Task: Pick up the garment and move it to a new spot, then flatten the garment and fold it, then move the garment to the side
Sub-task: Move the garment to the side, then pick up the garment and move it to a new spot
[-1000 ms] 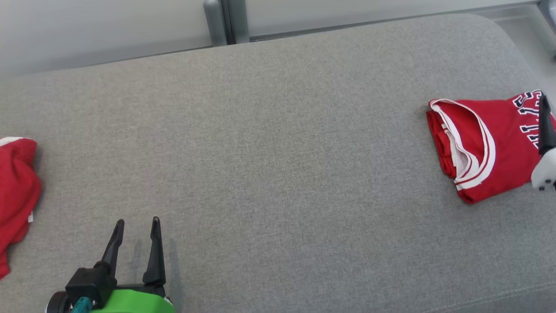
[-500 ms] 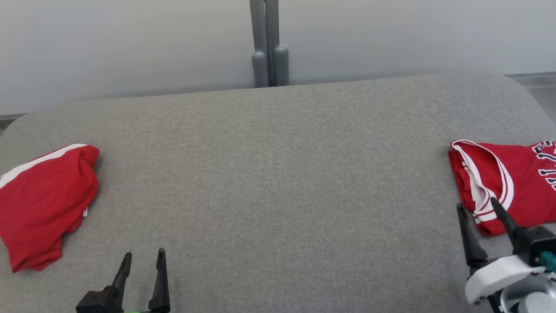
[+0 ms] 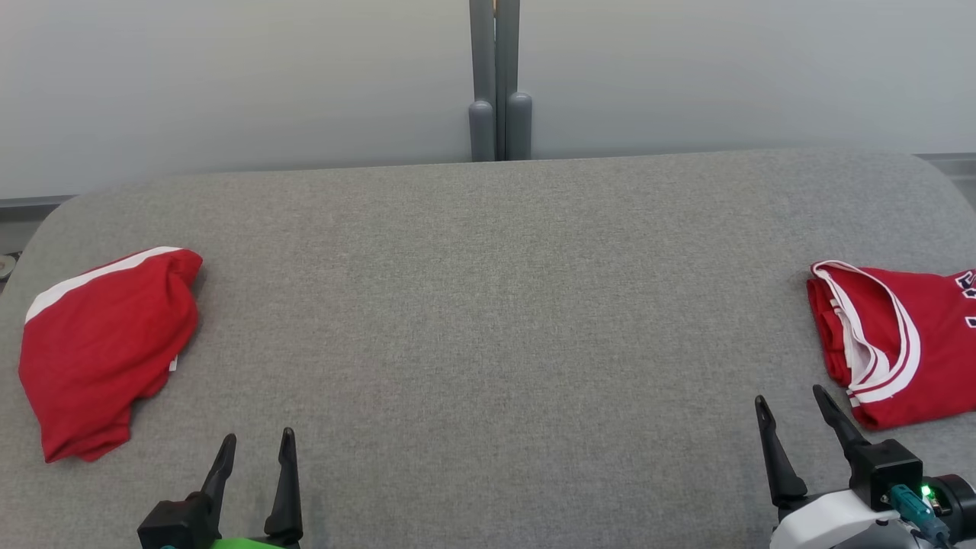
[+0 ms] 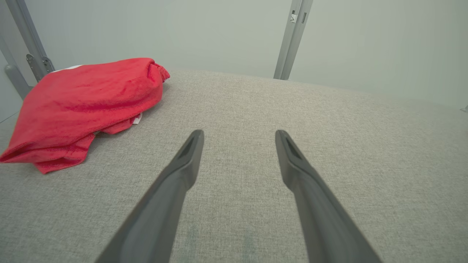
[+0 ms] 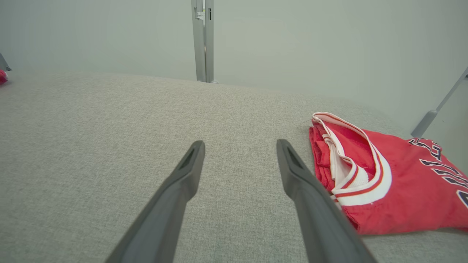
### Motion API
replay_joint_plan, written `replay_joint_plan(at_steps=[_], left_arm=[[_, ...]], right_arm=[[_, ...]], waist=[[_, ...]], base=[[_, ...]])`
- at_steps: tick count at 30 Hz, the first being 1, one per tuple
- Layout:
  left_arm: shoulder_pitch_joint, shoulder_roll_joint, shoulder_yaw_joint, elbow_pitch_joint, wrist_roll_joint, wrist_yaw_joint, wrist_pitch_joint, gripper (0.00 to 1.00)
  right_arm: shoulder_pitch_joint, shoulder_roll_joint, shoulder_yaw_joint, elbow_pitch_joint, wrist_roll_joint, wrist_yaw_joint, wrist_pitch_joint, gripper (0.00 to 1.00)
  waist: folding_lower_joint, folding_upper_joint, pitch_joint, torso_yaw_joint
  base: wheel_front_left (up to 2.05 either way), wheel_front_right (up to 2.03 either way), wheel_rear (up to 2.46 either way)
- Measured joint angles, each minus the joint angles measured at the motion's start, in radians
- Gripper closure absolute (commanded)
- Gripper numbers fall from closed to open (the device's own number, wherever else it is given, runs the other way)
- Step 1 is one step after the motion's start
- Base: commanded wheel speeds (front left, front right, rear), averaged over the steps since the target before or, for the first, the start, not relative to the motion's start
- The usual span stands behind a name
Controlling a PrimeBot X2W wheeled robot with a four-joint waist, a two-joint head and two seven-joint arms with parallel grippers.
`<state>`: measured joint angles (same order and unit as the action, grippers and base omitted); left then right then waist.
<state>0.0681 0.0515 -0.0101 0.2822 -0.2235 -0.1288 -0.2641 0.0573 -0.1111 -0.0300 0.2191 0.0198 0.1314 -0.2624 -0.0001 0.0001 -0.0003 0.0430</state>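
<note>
Left end effector [image 3: 258,435]: fingers apart, empty, over the grey surface [image 3: 488,320].
Right end effector [image 3: 788,394]: fingers apart, empty — just beside folded red jersey [image 3: 892,381].
Crumpled red garment [image 3: 107,343]: far left.

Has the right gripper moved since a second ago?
Yes. The right gripper, earlier over the jersey, has drawn back toward the robot and leftward, now over bare cushion.

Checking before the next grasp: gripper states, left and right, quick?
Left gripper: open, holding nothing.
Right gripper: open, holding nothing, close to the folded red jersey but not touching it.
</note>
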Motion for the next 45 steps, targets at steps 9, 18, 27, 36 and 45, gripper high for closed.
replay_joint_plan(at_steps=[9, 18, 27, 36, 45], left_arm=[[-0.004, 0.000, -0.003, -0.012, 0.001, 0.000, 0.000, 0.00], [-0.003, 0.000, -0.005, -0.012, 0.006, 0.000, 0.000, 0.00], [-0.008, -0.001, -0.004, -0.024, 0.011, 0.000, 0.000, 0.00], [0.013, -0.002, 0.041, -0.033, 0.015, 0.007, 0.000, 0.00], [0.075, -0.001, 0.112, -0.078, -0.009, 0.024, 0.000, 0.00]], right_arm=[[0.000, 0.016, -0.036, -0.002, -0.024, 0.000, 0.000, 0.00], [-0.001, 0.030, -0.040, 0.001, -0.031, 0.000, 0.000, 0.00], [0.014, 0.036, -0.059, -0.018, -0.031, 0.000, 0.000, 0.00], [0.013, 0.041, 0.008, 0.002, -0.030, 0.000, 0.000, 0.00], [-0.056, 0.042, 0.105, 0.046, -0.024, 0.000, 0.000, 0.00]], waist=[[0.0000, 0.0000, -0.001, -0.012], [0.0000, 0.0000, 0.001, -0.022], [0.0000, 0.0000, -0.001, 0.033], [0.0000, 0.0000, -0.010, 0.209], [0.0000, 0.0000, -0.023, 0.381]], base=[[0.00, 0.00, 0.00], [0.00, 0.00, 0.00], [0.00, 0.00, 0.00], [0.00, 0.00, 0.00], [0.00, 0.00, 0.00]])
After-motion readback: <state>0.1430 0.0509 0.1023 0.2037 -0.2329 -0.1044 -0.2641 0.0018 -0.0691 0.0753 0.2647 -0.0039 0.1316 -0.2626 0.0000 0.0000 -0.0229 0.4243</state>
